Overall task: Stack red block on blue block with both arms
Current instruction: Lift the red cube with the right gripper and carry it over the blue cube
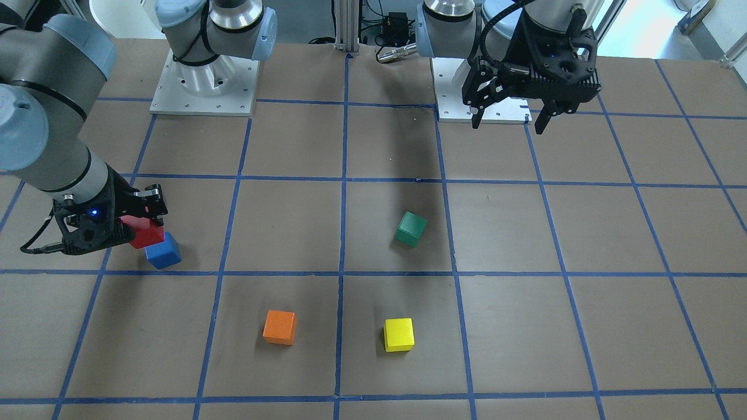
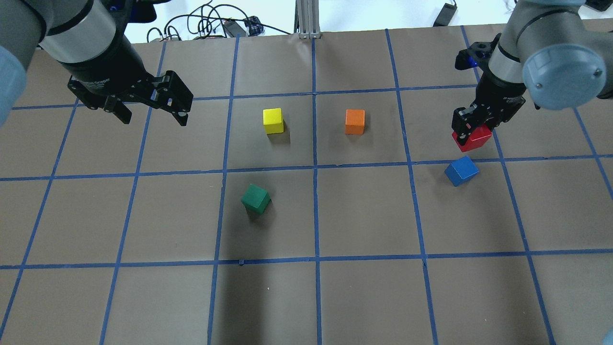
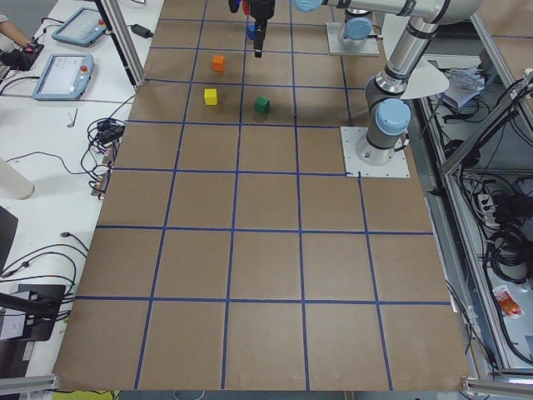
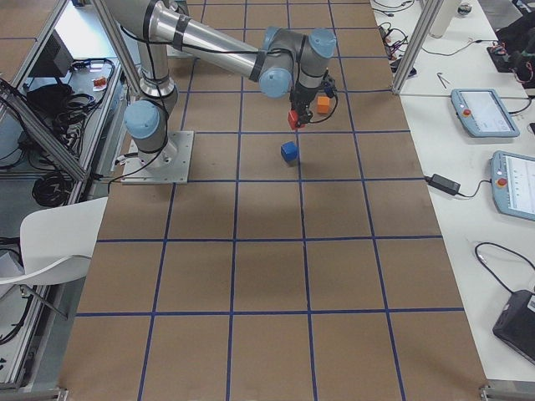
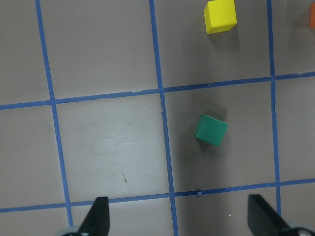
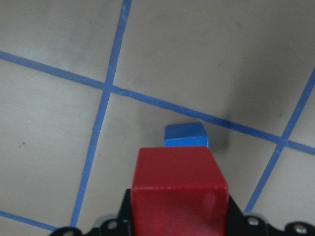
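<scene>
**A:** Where is the red block (image 2: pixel 475 139)?

**B:** The right claw (image 2: pixel 471 130) is clamped on it and holds it up off the tabletop (image 2: pixel 364 215).

**A:** And the blue block (image 2: pixel 461 170)?

**B:** It lies on the tabletop close under the red one, and the two do not touch. It sits askew to the tape grid. In the right wrist view, part of it shows past the red block's far edge.

**A:** What about the left claw (image 2: pixel 154 119)?

**B:** Its jaws are spread wide with nothing between them, and it hangs high over the robot's left side.

**A:** Anything else on the tabletop?

**B:** A green cube (image 2: pixel 255 199), a yellow cube (image 2: pixel 273 120) and an orange cube (image 2: pixel 355 121). Each sits alone, well apart from the red and blue pair.
</scene>
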You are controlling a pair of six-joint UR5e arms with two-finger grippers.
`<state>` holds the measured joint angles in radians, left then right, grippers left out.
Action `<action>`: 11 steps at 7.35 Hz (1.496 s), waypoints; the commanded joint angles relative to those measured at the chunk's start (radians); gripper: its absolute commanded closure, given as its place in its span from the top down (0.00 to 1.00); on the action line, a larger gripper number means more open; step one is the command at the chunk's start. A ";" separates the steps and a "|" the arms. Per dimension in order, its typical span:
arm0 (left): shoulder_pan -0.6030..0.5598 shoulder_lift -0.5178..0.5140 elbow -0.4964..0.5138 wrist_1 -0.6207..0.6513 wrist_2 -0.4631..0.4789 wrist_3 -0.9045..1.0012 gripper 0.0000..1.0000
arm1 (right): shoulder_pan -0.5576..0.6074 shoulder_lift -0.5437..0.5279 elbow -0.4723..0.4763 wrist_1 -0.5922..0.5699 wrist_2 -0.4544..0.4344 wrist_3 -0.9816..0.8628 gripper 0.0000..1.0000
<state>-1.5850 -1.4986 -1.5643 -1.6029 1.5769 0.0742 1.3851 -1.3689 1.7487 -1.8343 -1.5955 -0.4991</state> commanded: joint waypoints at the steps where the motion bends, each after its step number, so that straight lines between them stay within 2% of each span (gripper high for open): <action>1: -0.001 0.001 -0.003 0.000 0.002 -0.001 1.00 | -0.004 0.002 0.102 -0.185 -0.015 -0.077 0.00; 9: -0.001 0.001 -0.005 0.000 0.000 -0.001 1.00 | -0.032 0.031 0.140 -0.187 -0.015 -0.084 0.00; 11: -0.001 0.000 -0.005 0.000 -0.001 0.001 1.00 | -0.032 0.048 0.140 -0.189 -0.052 -0.085 0.00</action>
<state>-1.5861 -1.4975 -1.5698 -1.6030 1.5766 0.0747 1.3530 -1.3329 1.8876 -2.0221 -1.6220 -0.5832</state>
